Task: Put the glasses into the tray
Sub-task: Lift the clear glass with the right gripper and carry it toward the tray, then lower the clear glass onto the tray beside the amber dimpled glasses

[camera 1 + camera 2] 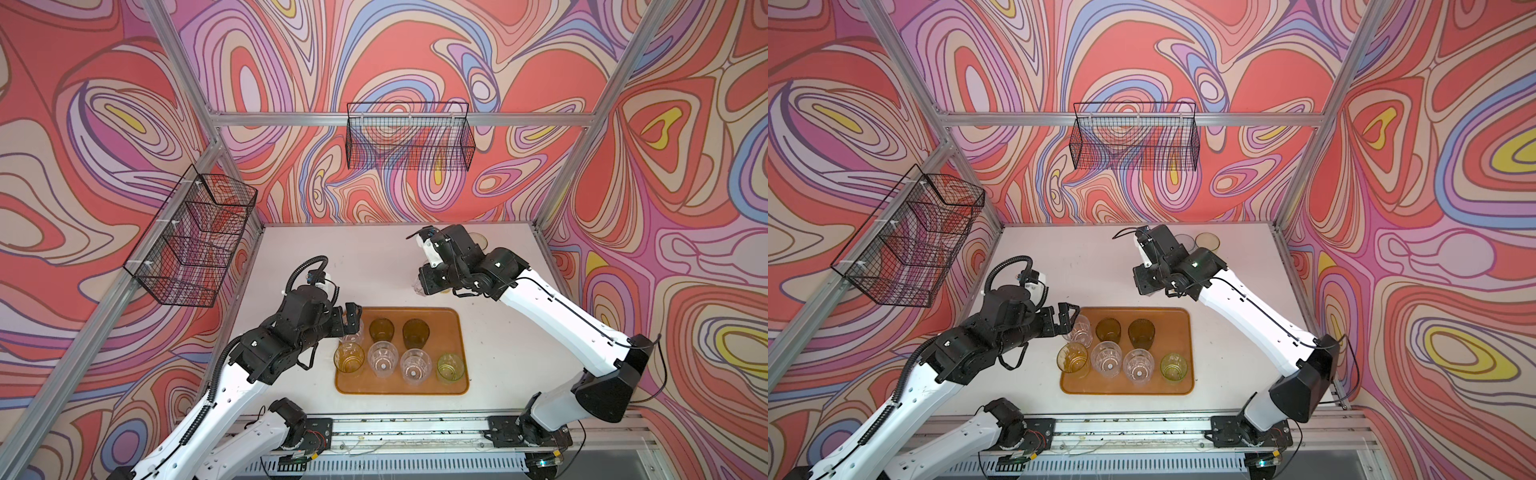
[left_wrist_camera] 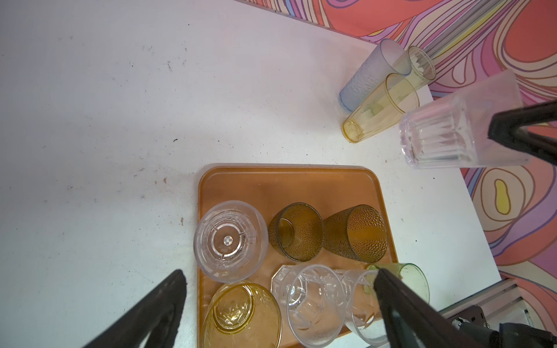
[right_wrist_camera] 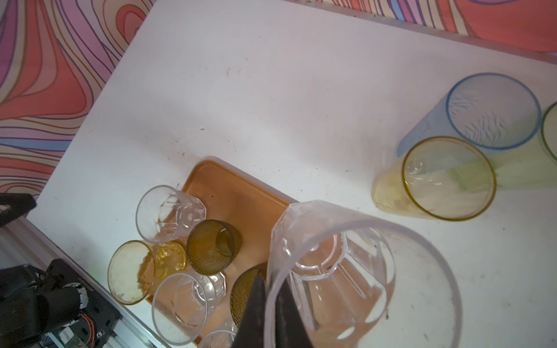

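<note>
The left gripper [image 1: 1068, 319], jaws wide and empty, hangs well above the corner tumbler [image 1: 1081, 330], one of seven short glasses [image 1: 1106, 359] standing mouth-up on the tray [image 1: 1174, 332]. Past the tray's far edge, above the counter [image 1: 374, 266], the right gripper [image 3: 269, 283] pinches one rim wall of a clear faceted tumbler [image 3: 340, 271], mouth at the jaws, long axis running base-down, seemingly tilted. It looks light, stiff and slick, liable to swing in that pinch; three tall tumblers [image 2: 379, 111] stand upright far right.

Count: 4 clear faceted tumblers [image 1: 382, 358], 2 olive-brown tumblers [image 1: 415, 332], 1 amber tumbler [image 1: 349, 358], 1 green tumbler [image 1: 450, 366], 3 tall tumblers [image 2: 381, 107], 1 tray [image 1: 451, 328], 2 wire baskets [image 1: 409, 137].
</note>
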You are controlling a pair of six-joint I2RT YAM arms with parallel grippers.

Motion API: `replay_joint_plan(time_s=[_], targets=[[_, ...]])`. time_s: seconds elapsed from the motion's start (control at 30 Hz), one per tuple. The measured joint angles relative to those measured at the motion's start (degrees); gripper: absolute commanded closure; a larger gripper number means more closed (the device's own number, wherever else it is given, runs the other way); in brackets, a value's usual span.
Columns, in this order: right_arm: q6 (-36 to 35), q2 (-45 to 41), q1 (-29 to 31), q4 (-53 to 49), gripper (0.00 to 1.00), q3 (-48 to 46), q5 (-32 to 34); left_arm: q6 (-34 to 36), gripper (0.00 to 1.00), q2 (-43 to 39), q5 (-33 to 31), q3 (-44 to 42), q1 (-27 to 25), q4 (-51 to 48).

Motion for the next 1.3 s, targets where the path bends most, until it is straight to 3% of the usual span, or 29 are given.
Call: replay_joint_plan(time_s=[0.5,0.7,1.3], targets=[[4.59,-7.52,0.09,-4.72,1.00,-11.32,6.95,3.28,0.00,0.17,-2.05,1.25,0.00,-1.20],[7.23,-13.05,0.11,-3.48,1.00,-18.08,6.73,3.43,0.00,-3.21,-2.16,-0.48,0.00,-0.52],[13.86,-13.03,0.11,8.52,1.00,-32.83,3.63,3.93,0.00,-2.40,-2.45,-4.76,0.00,1.27]])
